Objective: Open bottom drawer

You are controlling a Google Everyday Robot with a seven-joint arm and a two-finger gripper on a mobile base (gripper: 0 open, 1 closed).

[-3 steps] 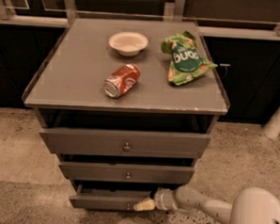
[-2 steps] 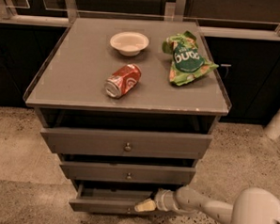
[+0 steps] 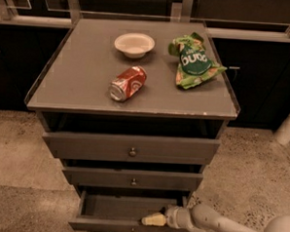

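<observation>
Lying inside the bottom drawer, just behind its front wall, the tool points its pale tip left, its arm coming in from the lower right; whether it is spread or closed, or holding anything, I cannot tell. That drawer sits at the cabinet's foot, pulled out toward the camera, long axis left to right, front facing forward. On the table are a bowl, a tipped red can and a green bag
</observation>
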